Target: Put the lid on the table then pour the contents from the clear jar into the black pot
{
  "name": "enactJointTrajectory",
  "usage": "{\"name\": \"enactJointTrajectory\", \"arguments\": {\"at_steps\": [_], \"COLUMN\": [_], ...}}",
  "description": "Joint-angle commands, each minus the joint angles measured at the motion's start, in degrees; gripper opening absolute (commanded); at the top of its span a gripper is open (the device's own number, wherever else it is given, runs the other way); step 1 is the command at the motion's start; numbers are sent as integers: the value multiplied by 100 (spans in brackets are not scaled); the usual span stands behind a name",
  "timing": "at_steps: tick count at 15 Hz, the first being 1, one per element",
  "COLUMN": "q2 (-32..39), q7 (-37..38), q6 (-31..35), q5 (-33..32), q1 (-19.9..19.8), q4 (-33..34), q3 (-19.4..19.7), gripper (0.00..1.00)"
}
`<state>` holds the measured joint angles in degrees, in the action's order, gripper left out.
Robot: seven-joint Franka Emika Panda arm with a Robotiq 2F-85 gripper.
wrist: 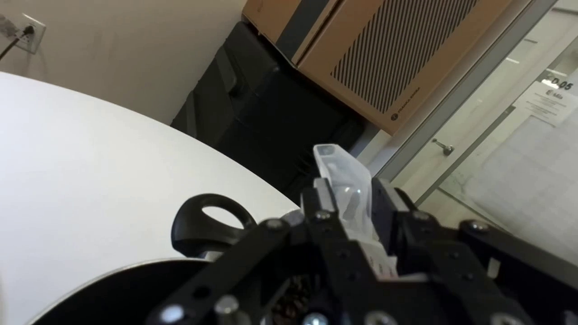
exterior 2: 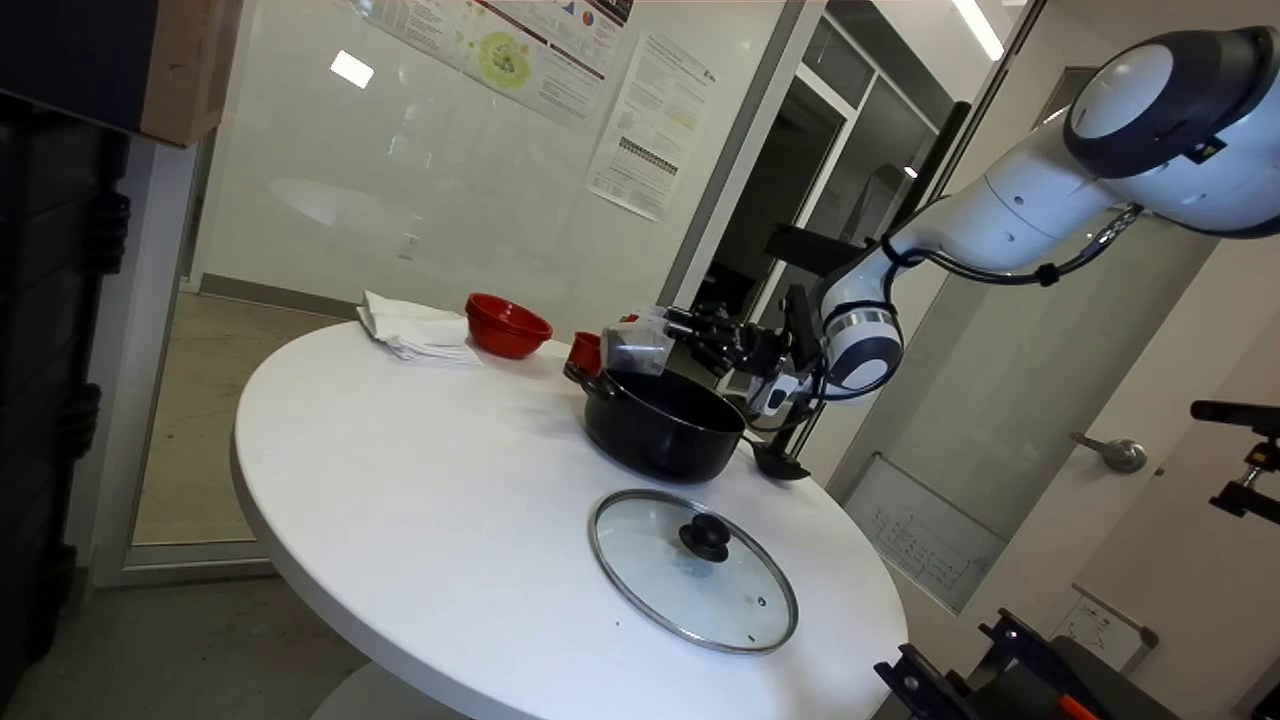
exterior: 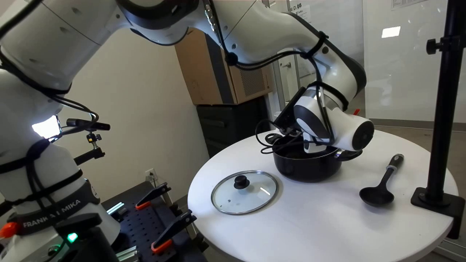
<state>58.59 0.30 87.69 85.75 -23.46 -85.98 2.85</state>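
Note:
The clear jar (exterior 2: 637,345) is held over the black pot's (exterior 2: 660,440) rim by my gripper (exterior 2: 682,325). In the wrist view the jar (wrist: 350,194) fills the gap between the fingers, so the gripper is shut on it; how far it tilts is hard to tell. Dark brown pieces (wrist: 291,302) show low between the finger links; whether they lie in the pot or the jar I cannot tell. The glass lid (exterior: 233,198) lies flat on the white table (exterior: 309,225), knob up, beside the pot. My wrist hides part of the pot in an exterior view.
A black ladle (exterior: 376,194) rests on the table near a black pole (exterior: 437,109) fixed at the edge. Behind the pot are a small red vessel (exterior 2: 585,350), a red bowl (exterior 2: 507,325) and folded white cloths (exterior 2: 415,330). The pot's handle (wrist: 203,225) sticks out beside my gripper.

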Motion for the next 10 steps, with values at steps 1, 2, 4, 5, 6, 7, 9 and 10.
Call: {"name": "enactJointTrajectory", "arguments": {"at_steps": [1, 2, 4, 5, 6, 7, 9, 10], "q2": [-350, -375, -472, -536, -592, -653, -793, -870], "q7": [24, 110, 255, 277, 328, 371, 503, 562], "q6": [-625, -803, -1095, -1201, -1303, -1408, -1633, -1765], "q5": [270, 404, 668, 783, 889, 983, 1144, 1193], "q1": [-8, -29, -32, -29, -35, -48, -96, -123], "q4": [-501, -550, -672, -737, -796, -863, -1034, -1145], "q3": [-32, -56, -37, -5, 28, 57, 123, 163], "gripper": [6, 6, 6, 6, 6, 6, 6, 6]}}
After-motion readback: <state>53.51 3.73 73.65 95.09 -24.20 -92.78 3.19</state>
